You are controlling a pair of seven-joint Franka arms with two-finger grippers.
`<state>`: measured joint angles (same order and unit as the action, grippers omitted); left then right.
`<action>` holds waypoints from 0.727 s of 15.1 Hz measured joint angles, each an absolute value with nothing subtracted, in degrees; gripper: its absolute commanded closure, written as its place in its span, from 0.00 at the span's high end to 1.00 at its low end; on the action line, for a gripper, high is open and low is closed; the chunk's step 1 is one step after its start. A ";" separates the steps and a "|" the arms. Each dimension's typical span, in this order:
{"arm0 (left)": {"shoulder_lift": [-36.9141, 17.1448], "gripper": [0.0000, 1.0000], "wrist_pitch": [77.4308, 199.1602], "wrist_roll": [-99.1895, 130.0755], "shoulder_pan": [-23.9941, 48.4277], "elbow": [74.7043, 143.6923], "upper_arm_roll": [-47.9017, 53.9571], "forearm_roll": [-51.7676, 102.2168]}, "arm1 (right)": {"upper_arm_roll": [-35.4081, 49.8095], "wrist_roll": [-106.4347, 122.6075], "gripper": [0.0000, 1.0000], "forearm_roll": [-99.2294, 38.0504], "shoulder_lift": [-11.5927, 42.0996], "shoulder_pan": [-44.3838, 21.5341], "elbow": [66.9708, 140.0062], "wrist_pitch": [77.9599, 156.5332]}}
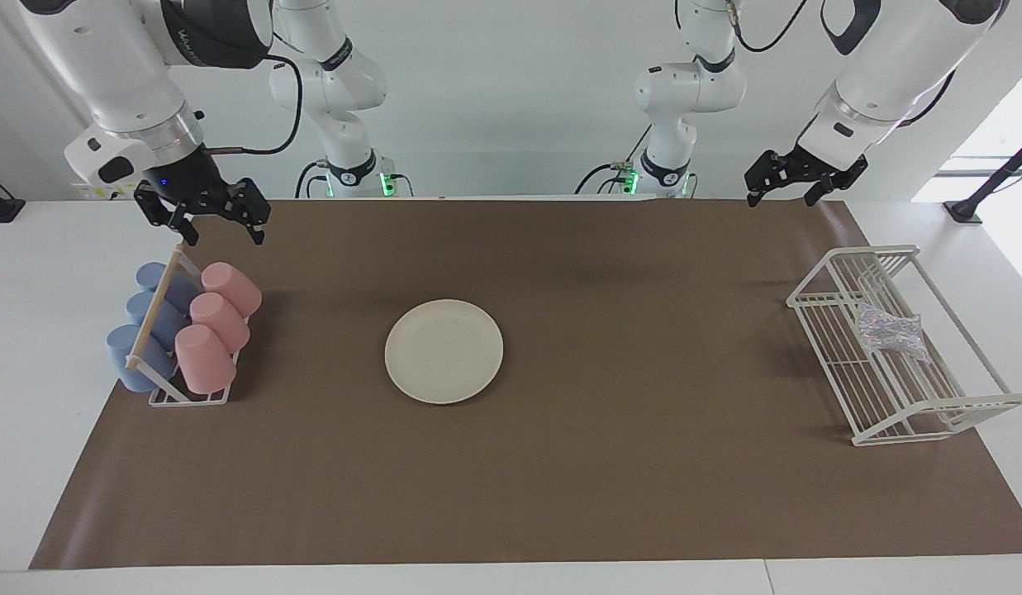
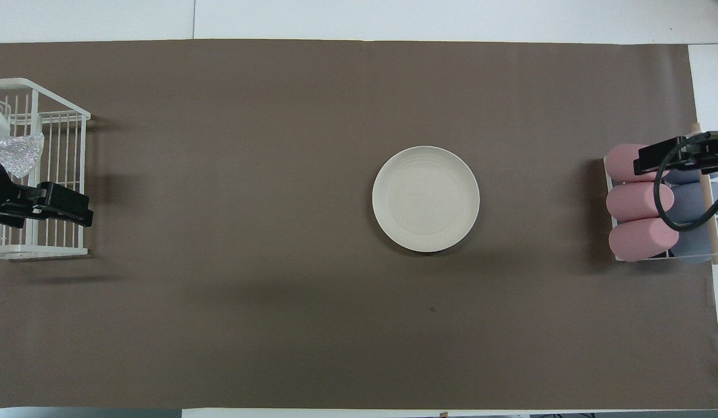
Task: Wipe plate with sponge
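On the brown mat (image 1: 560, 479) before a white wall, the plate (image 1: 444, 351) lies bare; both end effectors hang spread, empty.

Robotics lab: robot arms (image 1: 106, 66) on white bench, bare white walls.
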<state>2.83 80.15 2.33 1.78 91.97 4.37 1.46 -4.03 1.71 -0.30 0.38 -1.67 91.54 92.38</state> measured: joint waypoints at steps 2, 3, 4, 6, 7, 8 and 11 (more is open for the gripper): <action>2.76 1.00 80.97 2.62 1.79 91.97 4.39 1.61 | -4.03 1.57 1.00 -0.30 0.38 -1.67 91.54 92.38; 2.73 1.00 81.31 2.94 1.78 91.97 4.36 1.65 | -4.03 1.53 1.00 -0.30 0.38 -1.67 91.54 92.38; 2.72 1.00 81.44 3.00 1.78 91.97 4.39 1.66 | -4.03 1.50 1.00 -0.30 0.38 -1.67 91.54 92.38; 2.72 1.00 81.96 3.00 1.79 91.97 4.60 1.66 | -4.03 1.49 1.00 -0.30 0.38 -1.67 91.54 92.38; 2.72 1.00 82.39 3.03 1.79 91.97 4.66 1.66 | -4.03 1.48 1.00 -0.30 0.38 -1.67 91.54 92.38; 2.73 1.00 82.57 3.04 1.79 91.97 4.65 1.66 | -4.03 1.48 1.00 -0.30 0.38 -1.67 91.54 92.38; 2.89 1.00 82.95 3.04 1.79 91.96 4.56 1.66 | -4.03 1.48 1.00 -0.30 0.38 -1.67 91.54 92.38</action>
